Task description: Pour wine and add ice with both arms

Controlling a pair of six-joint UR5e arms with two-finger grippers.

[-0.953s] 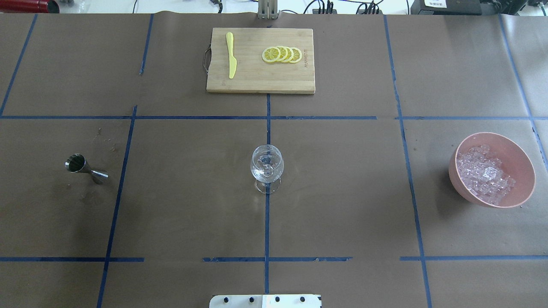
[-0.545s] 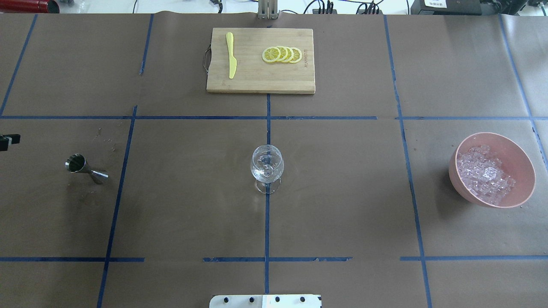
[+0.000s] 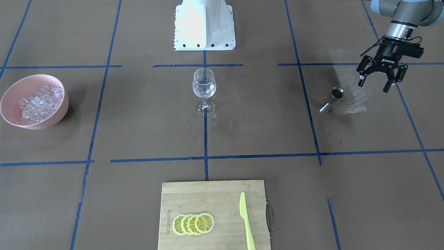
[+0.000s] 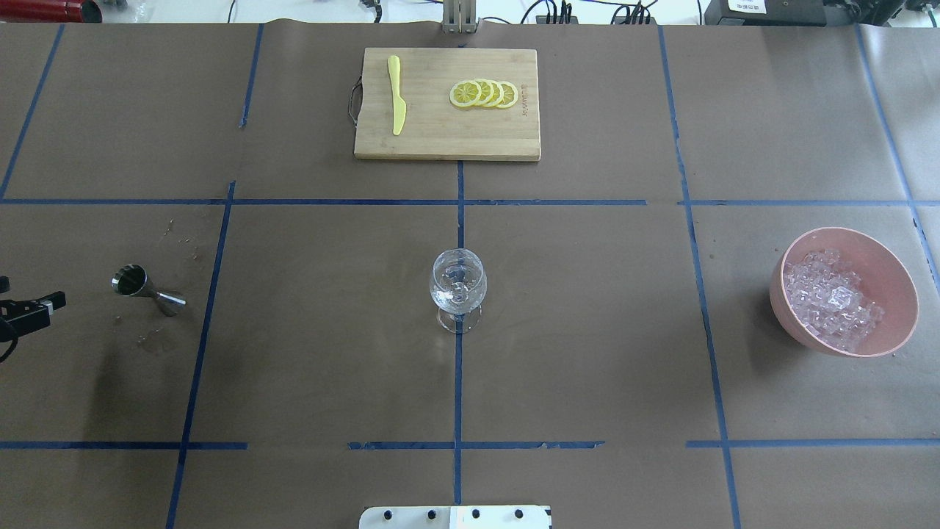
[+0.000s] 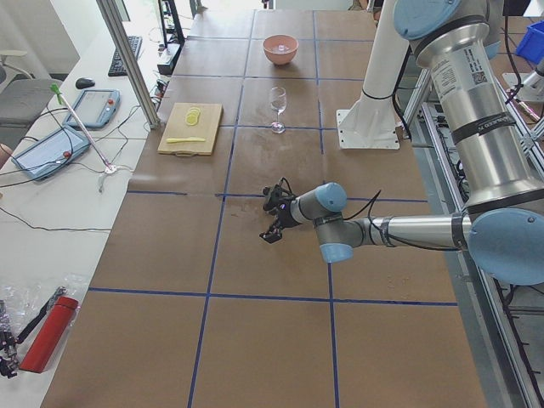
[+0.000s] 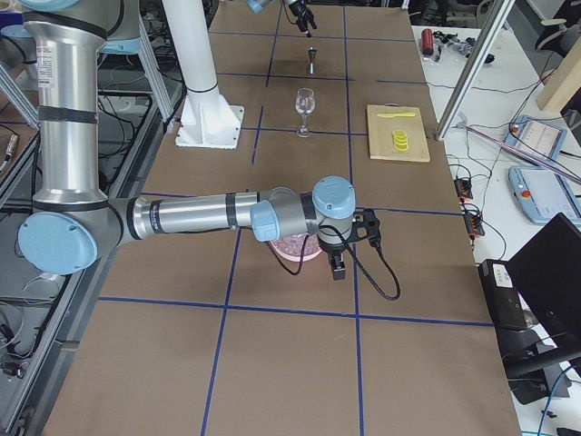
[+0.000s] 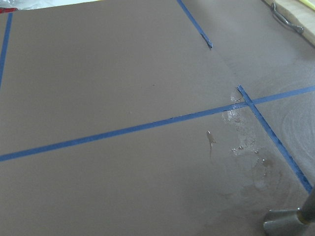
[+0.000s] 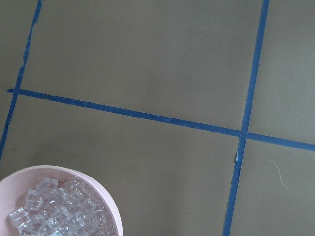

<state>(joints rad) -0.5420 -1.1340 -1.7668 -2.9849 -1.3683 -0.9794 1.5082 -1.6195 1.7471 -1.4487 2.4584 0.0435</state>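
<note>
A clear wine glass [image 4: 457, 283] stands upright at the table's centre, also in the front view [image 3: 204, 85]. A steel jigger [image 4: 143, 286] stands on the left, with wet marks beside it. My left gripper [image 3: 373, 86] hangs open and empty just beside the jigger [image 3: 333, 99], above the table; only its tip [image 4: 33, 305] shows in the overhead view. The ice [image 4: 830, 301] fills a pink bowl [image 4: 885, 268] on the right. My right gripper [image 6: 337, 266] shows only in the right side view, at the bowl's outer side; I cannot tell whether it is open or shut.
A wooden cutting board [image 4: 440, 139] with lemon slices [image 4: 483, 94] and a yellow knife [image 4: 396, 95] lies at the far centre. The white pedestal [image 3: 204, 24] stands at the near centre edge. A red cylinder [image 5: 47, 336] lies on the side bench.
My left gripper has come into the overhead view at its left edge and moved nearer to the jigger. The glass, jigger and bowl have not moved.
</note>
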